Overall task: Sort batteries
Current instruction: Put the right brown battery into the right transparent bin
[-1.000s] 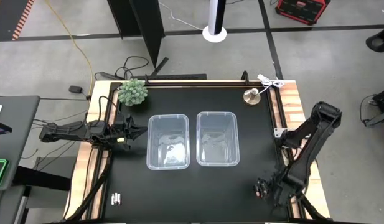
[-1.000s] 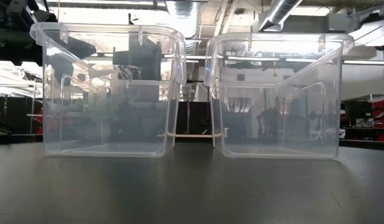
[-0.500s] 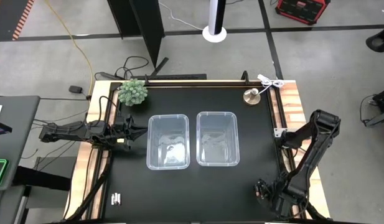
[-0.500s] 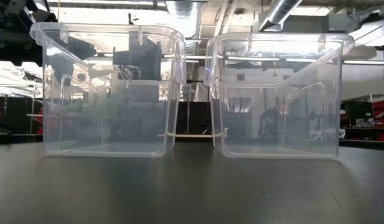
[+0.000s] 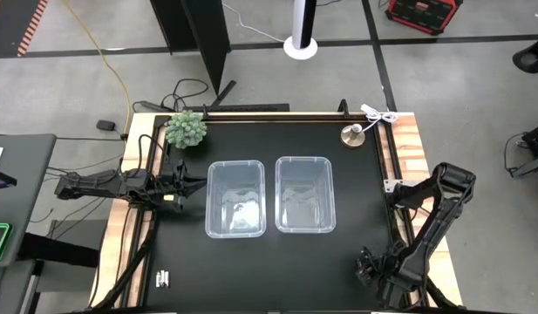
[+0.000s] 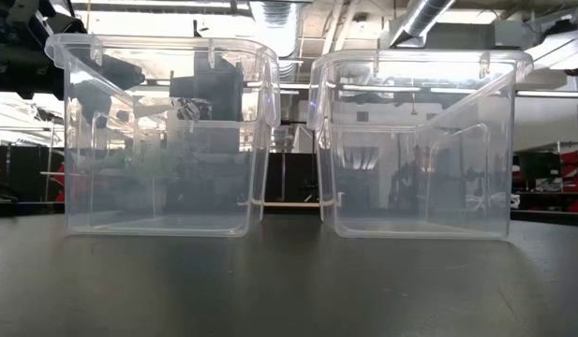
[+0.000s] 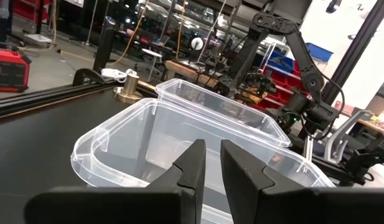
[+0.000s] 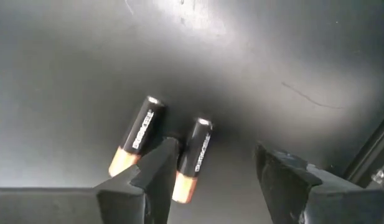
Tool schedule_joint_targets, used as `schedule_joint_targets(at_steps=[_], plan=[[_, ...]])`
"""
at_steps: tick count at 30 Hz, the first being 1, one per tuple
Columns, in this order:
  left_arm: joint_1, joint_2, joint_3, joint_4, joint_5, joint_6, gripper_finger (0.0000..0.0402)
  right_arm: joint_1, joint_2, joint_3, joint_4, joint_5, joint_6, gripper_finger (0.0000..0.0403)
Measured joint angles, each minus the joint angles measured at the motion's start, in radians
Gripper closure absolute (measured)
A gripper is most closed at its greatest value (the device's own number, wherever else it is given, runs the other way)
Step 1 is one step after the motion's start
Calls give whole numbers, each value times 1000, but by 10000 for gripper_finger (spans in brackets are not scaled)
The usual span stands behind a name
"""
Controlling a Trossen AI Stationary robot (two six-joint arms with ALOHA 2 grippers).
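Two dark batteries with copper ends lie side by side on the black table near its near right corner. My right gripper is low over them and open. One finger stands between the two batteries and the other stands beyond the second one. Silvery-white batteries lie at the near left. My left gripper hovers at the left of the left clear bin, shut and holding nothing. My right gripper points down at the table, its fingers on either side of one dark battery, which lies flat. Whether the nearer finger touches that battery, I cannot tell.
Two clear bins stand side by side in the table's middle. A small green plant sits at the far left corner. A brass bell and a white cable are at the far right.
My right arm's elbow has shifted toward the table's near edge, while its gripper has stayed at the near right corner.
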Motion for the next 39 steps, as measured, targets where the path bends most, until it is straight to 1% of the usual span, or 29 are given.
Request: schedule_joint_targets(at_steps=[11, 13, 20, 27, 39], plan=[[0, 0, 0, 0, 0, -8, 354, -6, 14, -1, 6, 0, -1, 185], [0, 0, 0, 0, 0, -8, 354, -12, 22, 2, 26, 5, 25, 190], [0, 0, 0, 0, 0, -8, 354, -24, 60, 1, 57, -23, 13, 212], [0, 0, 0, 0, -3, -4, 354, -24, 85, 1, 58, -23, 6, 238], [0, 0, 0, 0, -3, -6, 354, -24, 87, -1, 53, -24, 1, 302]])
